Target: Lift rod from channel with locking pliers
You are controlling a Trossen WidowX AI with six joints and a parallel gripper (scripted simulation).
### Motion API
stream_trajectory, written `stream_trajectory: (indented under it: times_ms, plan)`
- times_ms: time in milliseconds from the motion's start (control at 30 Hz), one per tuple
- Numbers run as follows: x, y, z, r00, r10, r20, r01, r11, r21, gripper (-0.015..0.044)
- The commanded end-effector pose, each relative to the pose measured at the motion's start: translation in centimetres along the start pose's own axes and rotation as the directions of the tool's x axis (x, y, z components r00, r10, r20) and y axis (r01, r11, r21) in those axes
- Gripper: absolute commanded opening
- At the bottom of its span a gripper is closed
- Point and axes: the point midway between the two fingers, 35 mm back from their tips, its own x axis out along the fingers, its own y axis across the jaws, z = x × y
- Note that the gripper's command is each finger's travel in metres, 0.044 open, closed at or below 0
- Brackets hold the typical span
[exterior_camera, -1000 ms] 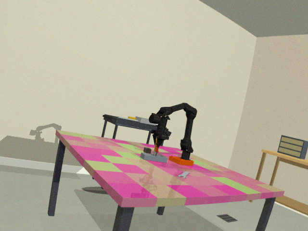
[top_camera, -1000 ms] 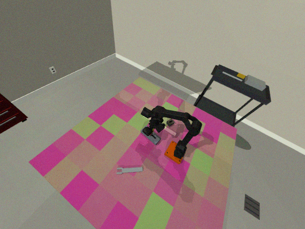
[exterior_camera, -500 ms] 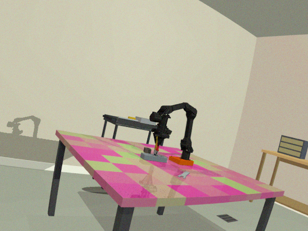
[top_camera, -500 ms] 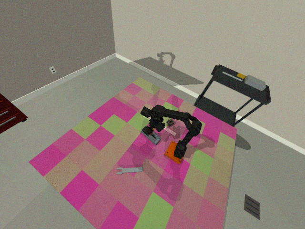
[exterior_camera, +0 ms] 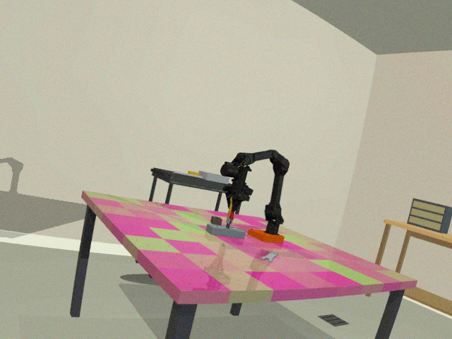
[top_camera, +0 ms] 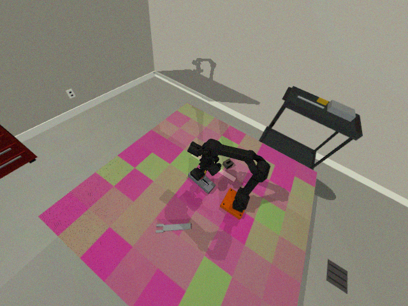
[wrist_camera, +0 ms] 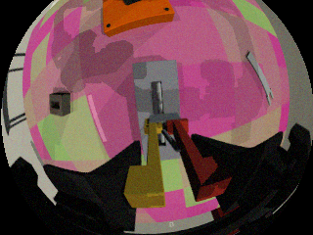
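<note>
My gripper points down and is shut on the handles of the locking pliers, one yellow handle and one red handle. The pliers' jaws point down at the top of the grey channel block. The jaw tips are partly hidden behind the pliers' body, so their grip on the rod cannot be told. The grey rod lies in the block's channel. The dark holster stands apart, without the pliers.
A grey wrench lies flat on the patchwork table. The orange base plate carries the arm. A pale pink strip lies between the holster and the channel block.
</note>
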Motion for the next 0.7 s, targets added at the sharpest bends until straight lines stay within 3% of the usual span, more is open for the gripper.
stream_trajectory:
  times_ms: [0,667]
  plan:
    - [-0.6,-0.4,-0.2,1.0,-0.012,-0.01,0.012,1.0,0.0,0.0102]
    - [-2.4,-0.4,-0.7,0.998,-0.007,-0.07,0.007,1.0,0.0,0.0102]
